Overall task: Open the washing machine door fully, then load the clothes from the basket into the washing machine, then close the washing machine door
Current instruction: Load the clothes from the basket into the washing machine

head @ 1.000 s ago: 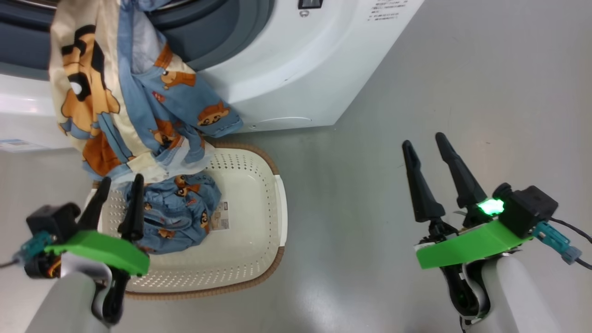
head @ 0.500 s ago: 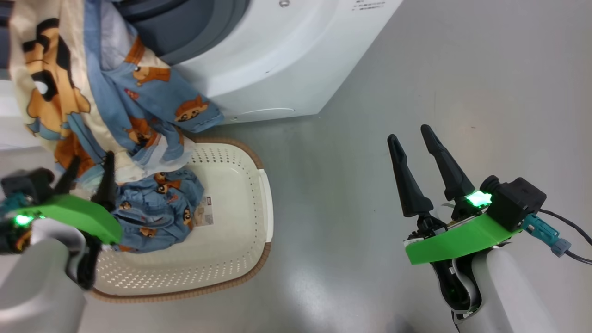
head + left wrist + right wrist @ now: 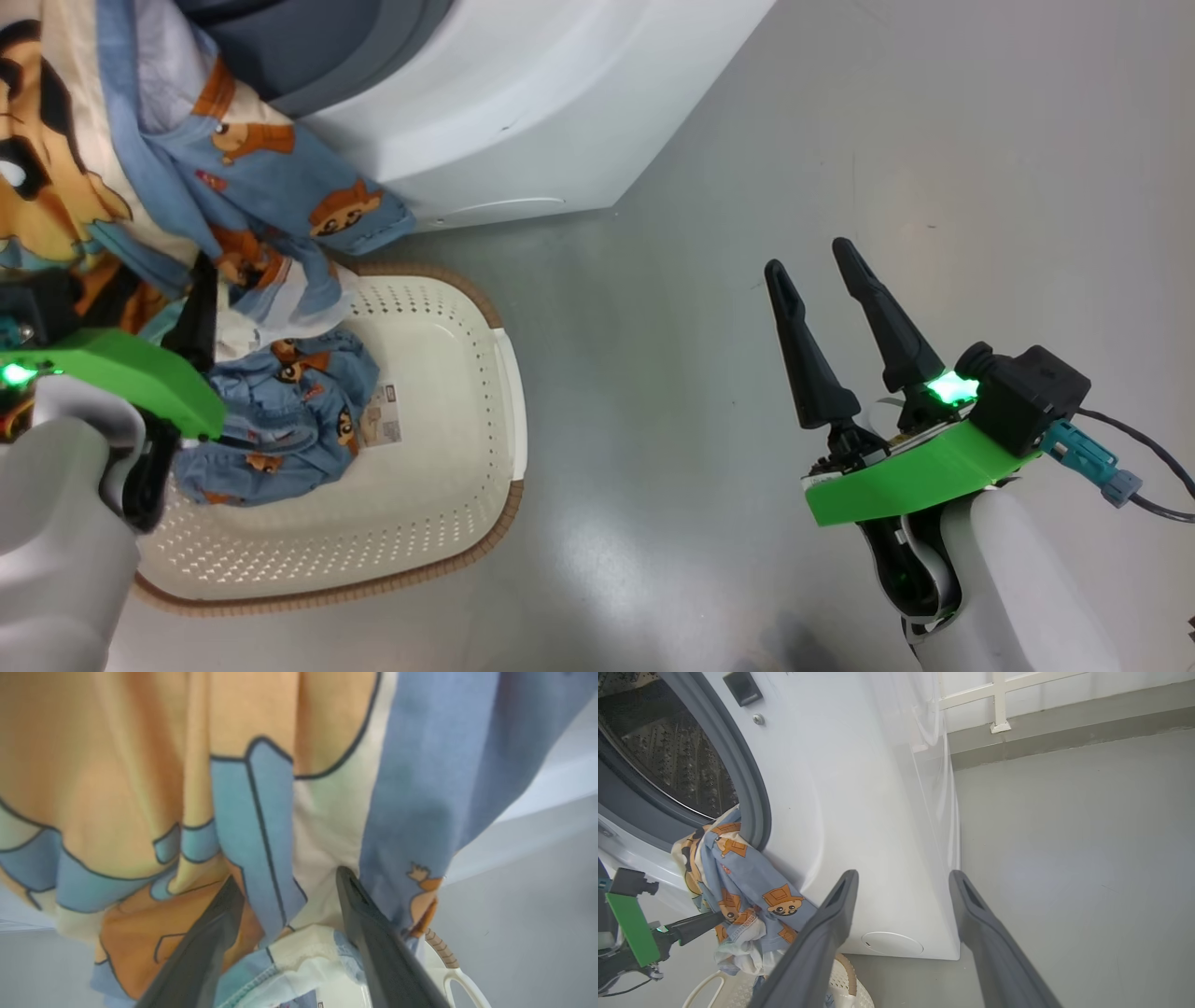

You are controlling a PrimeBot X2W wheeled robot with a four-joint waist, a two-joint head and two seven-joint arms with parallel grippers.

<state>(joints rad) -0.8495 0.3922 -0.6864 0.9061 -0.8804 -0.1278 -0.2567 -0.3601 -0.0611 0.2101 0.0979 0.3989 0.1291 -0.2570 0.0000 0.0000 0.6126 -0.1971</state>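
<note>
Clothes (image 3: 261, 812) hang just ahead of & partly btwn spread left fingers (image 3: 373, 942), unpinched; right fingers (image 3: 992, 942) spread too.

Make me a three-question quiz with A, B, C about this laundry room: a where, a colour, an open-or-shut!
1. Where is the basket? A on the floor by the washing machine; B on top of it; C inside it.
2. Basket rim colour? A red; B brown; C black.
3. Right end effector? A shut on a sock; B shut on the basket; C open, empty.
Answers: A, grey floor lies under it; B, a brown band edges it; C, its fingers spread over bare floor.
</note>
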